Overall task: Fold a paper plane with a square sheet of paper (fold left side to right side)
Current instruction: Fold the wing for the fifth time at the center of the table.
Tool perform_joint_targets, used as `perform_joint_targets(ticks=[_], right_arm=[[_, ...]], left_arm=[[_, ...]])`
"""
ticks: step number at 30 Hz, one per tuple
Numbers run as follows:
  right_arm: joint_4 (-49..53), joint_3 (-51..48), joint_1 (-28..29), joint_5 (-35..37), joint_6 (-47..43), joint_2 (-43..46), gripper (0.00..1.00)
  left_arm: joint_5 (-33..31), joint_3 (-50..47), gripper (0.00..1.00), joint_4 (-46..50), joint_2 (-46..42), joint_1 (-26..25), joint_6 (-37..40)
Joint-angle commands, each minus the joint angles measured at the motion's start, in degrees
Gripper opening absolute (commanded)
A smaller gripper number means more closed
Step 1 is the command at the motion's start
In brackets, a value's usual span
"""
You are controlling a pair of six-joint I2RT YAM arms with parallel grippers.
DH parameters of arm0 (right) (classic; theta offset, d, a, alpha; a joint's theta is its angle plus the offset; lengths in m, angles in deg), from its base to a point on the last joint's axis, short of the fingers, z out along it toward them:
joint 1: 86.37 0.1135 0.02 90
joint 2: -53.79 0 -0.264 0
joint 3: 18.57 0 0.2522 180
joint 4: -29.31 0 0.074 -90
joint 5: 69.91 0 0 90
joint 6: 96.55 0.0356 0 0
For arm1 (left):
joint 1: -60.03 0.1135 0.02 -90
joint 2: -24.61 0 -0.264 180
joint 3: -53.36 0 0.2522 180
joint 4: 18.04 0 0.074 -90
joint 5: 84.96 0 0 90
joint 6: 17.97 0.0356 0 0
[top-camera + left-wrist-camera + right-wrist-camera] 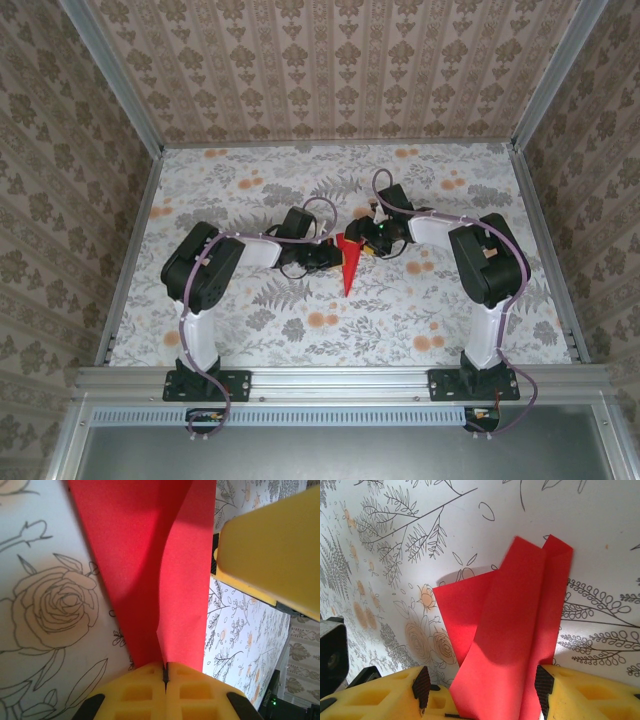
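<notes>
Left gripper (165, 674) pinches paper plane (165, 580) at lower centre; right gripper (482, 692) half-wide astride it; align edges before pressing crease.

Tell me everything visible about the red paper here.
The paper plane is thin, plain bright red paper, folded into a narrow dart with overlapping flaps, tip pointing toward the near edge. It sits mid-table on the floral tabletop. The left pincer is shut on one edge; the right pincer, jaws open, straddles its wide end.
</notes>
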Motion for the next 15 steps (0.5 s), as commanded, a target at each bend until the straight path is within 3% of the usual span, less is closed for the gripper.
perform_joint_targets(ticks=[1,15], right_arm=[[5.2,0.4,0.6,2.0,-1.4,-2.0,0.62],[1.3,-1.2,0.4,1.7,-2.0,2.4,0.63]], left_arm=[[-0.6,1.7,0.03,1.5,1.6,0.8,2.2],[-0.6,0.8,0.03,1.8,2.4,0.8,1.9]])
